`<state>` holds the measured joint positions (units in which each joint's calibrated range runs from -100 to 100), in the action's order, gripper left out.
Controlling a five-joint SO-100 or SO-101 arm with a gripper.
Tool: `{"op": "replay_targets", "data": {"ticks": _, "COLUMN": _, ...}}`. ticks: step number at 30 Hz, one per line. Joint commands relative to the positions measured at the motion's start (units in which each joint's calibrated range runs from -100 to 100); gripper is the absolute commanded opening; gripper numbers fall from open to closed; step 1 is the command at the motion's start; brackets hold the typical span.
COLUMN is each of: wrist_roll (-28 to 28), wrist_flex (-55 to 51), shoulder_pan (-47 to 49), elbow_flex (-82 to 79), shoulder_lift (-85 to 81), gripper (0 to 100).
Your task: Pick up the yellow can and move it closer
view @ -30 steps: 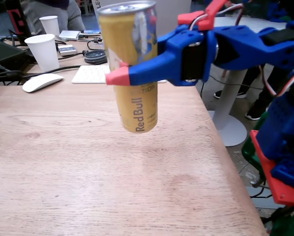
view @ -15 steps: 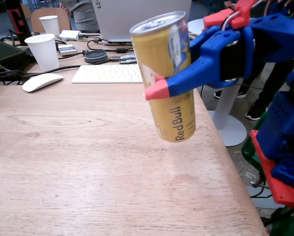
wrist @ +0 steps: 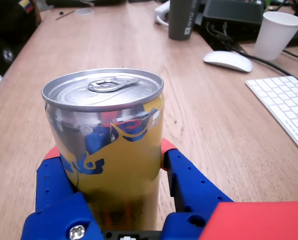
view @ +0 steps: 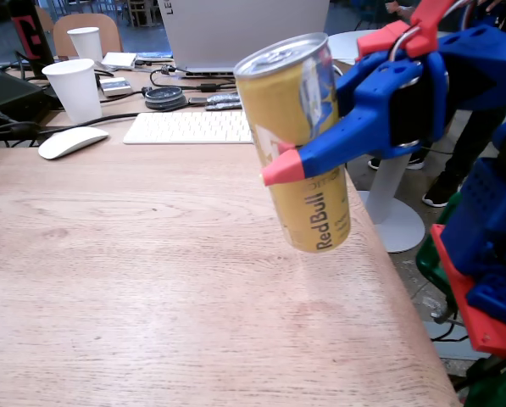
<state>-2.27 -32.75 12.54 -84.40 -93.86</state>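
Yellow can (view: 303, 144): held in air above table (view: 108, 280), tilted, base clear of wood, in front of keyboard's right end.
Gripper (wrist: 111, 187): jaws clamped on can's sides, around mid-body.
Surface: smooth painted metal, probably slippery; thin wall, likely to dent under hard squeeze.
Weight: tab unopened, so probably full and fairly heavy.
Hold: mid-body, below rim, firm but not crushing.
Risk: tilted can may slip or twist.

Reaches in from the right of the fixed view, blue arm (view: 456, 68) held roughly level above the table. Gripper (view: 299, 148) clamped around the yellow can (view: 299, 136), gripping at mid-height and holding it tilted, clear of the surface. Blue jaws with red tips on either side in the wrist view.
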Motion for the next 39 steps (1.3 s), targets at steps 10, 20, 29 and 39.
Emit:
{"op": "replay_targets", "data": {"ticks": 10, "wrist_roll": 0.24, "wrist_flex": -6.00, "shoulder_pan": 0.32, "elbow_flex": 2.14, "shoulder_lift": -2.97, "gripper": 22}}
{"op": "replay_targets", "data": {"ticks": 20, "wrist_roll": 0.24, "wrist_flex": -6.00, "shoulder_pan": 0.49, "elbow_flex": 0.63, "shoulder_lift": -3.14, "gripper": 22}}
{"op": "replay_targets", "data": {"ticks": 29, "wrist_roll": 0.24, "wrist_flex": -6.00, "shoulder_pan": 0.49, "elbow_flex": 0.26, "shoulder_lift": -3.14, "gripper": 22}}
{"op": "replay_targets", "data": {"ticks": 39, "wrist_roll": 0.24, "wrist_flex": -6.00, "shoulder_pan": 0.49, "elbow_flex": 0.16, "shoulder_lift": -3.14, "gripper": 22}}
